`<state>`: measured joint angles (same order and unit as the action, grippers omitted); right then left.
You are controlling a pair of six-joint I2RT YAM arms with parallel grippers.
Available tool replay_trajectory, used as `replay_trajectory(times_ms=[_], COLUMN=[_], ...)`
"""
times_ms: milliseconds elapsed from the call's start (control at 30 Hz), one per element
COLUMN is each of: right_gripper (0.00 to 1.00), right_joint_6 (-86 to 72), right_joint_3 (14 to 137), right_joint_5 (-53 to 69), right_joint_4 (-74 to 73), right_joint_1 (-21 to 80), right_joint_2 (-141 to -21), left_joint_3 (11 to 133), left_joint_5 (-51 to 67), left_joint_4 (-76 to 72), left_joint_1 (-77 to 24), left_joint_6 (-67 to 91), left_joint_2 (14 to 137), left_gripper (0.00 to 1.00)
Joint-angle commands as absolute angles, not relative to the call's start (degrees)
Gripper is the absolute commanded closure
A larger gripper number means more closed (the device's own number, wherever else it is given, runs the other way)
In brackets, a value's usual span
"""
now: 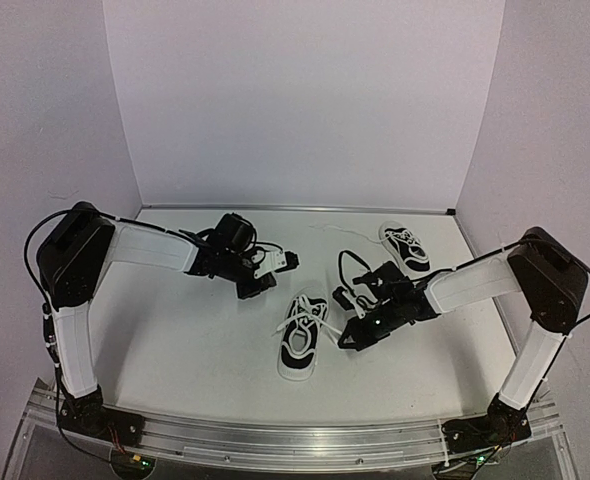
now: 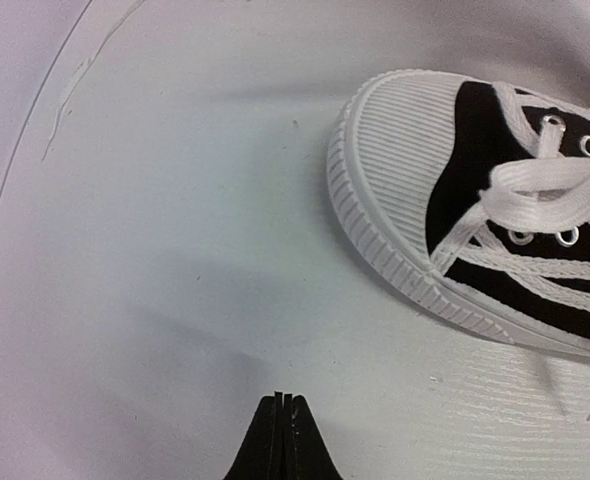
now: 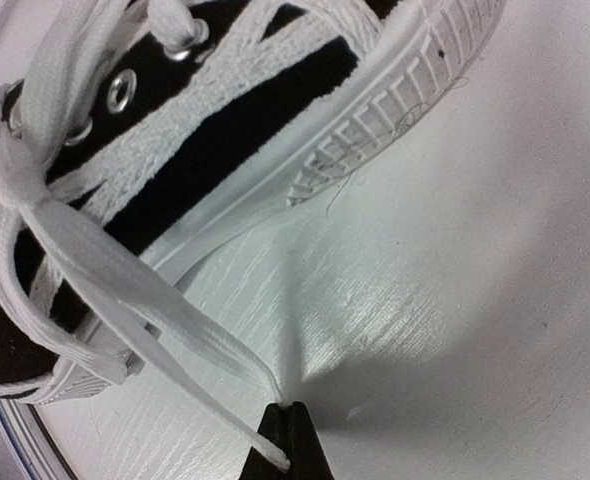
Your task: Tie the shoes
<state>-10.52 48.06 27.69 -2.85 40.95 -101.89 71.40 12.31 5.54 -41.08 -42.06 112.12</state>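
The nearer black canvas sneaker (image 1: pixel 302 338), white rubber-soled, had a knot drawn in its flat white lace (image 3: pixel 125 290), and bow loops showed. The second sneaker (image 1: pixel 405 247), beyond it to the right, looked untied. The right gripper (image 3: pixel 285 440) reached low, just right of the nearer sneaker, pinching a lace end. The left gripper (image 2: pixel 287 425) hung beyond it to the left, jaws together and empty.

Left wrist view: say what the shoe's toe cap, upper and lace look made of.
Toe cap: likely rubber, matte white, with fine moulded ribs.
Upper: seems canvas or similar cloth, dull black, with shiny metal-looking eyelets.
Lace: flat woven textile, white, with a visible weave.
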Motion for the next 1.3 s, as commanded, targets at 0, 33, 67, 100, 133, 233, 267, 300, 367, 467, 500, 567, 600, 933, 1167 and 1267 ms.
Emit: replay_trajectory(times_ms=[0, 33, 67, 100, 133, 233, 267, 300, 367, 467, 500, 567, 600, 933, 1167, 1267], right_gripper=[1.00, 1.00, 1.00, 1.00, 1.00, 1.00, 1.00, 1.00, 1.00, 1.00, 1.00, 1.00, 1.00, 1.00, 1.00, 1.00], right_joint_6=[-10.5, -10.5, -10.5, -10.4, -10.4, -10.5, -10.5, -10.6, -10.7, -10.8, -10.9, -10.9, -10.9, -10.8, -10.5, -10.6], right_joint_3=[50.2, 50.7, 51.0, 51.2, 51.4, 51.9, 52.1, 52.2, 52.4, 52.6, 52.5, 52.5, 52.5, 52.1, 52.1, 52.0], right_joint_5=[27.3, 27.5, 27.6, 27.7, 27.8, 27.9, 27.9, 27.9, 27.9, 28.0, 28.0, 28.0, 28.0, 27.8, 27.4, 27.4], right_joint_4=[-5.4, -5.4, -5.4, -5.4, -5.4, -5.4, -5.4, -5.4, -5.4, -5.3, -5.3, -5.4, -5.4, -5.3, -5.3, -5.3], right_joint_1=[41.0, 41.0, 41.0, 41.1, 41.1, 41.1, 41.1, 41.1, 41.0, 41.1, 41.0, 41.0, 41.1, 41.0, 41.0, 41.0], right_joint_2=[-101.1, -101.4, -101.7, -102.0, -102.2, -102.6, -102.6, -102.6, -102.7, -102.7, -102.6, -102.5, -102.4, -102.0, -102.0, -102.0], left_joint_3=[72.4, 73.0, 73.5, 74.0, 74.5, 76.8, 77.5, 78.4, 80.2, 83.1, 84.3, 86.7, 87.6, 95.5, 98.7, 96.7], left_joint_5=[20.8, 21.8, 23.0, 23.8, 24.3, 23.3, 22.7, 22.1, 21.1, 20.1, 19.7, 18.4, 17.7, 15.7, 16.2, 15.4], left_joint_4=[6.4, 7.0, 7.5, 8.0, 8.5, 10.6, 11.3, 12.2, 13.5, 16.1, 17.3, 19.9, 21.2, 30.3, 35.3, 33.6], left_joint_1=[-41.2, -41.3, -41.4, -41.6, -41.9, -43.2, -43.7, -44.2, -45.2, -46.2, -46.6, -47.3, -47.6, -49.2, -49.2, -49.2], left_joint_6=[-46.5, -47.1, -47.8, -48.6, -49.6, -53.2, -54.4, -55.4, -56.9, -59.0, -59.7, -61.1, -61.7, -64.8, -64.2, -62.4], left_joint_2=[109.8, 110.0, 110.1, 110.2, 110.2, 111.3, 112.0, 112.7, 114.0, 116.0, 116.7, 118.2, 119.0, 124.7, 126.9, 125.2], left_gripper=[0.73, 0.68, 0.63, 0.60, 0.57, 0.53, 0.53, 0.52, 0.51, 0.50, 0.50, 0.50, 0.49, 0.49, 0.88, 1.00])
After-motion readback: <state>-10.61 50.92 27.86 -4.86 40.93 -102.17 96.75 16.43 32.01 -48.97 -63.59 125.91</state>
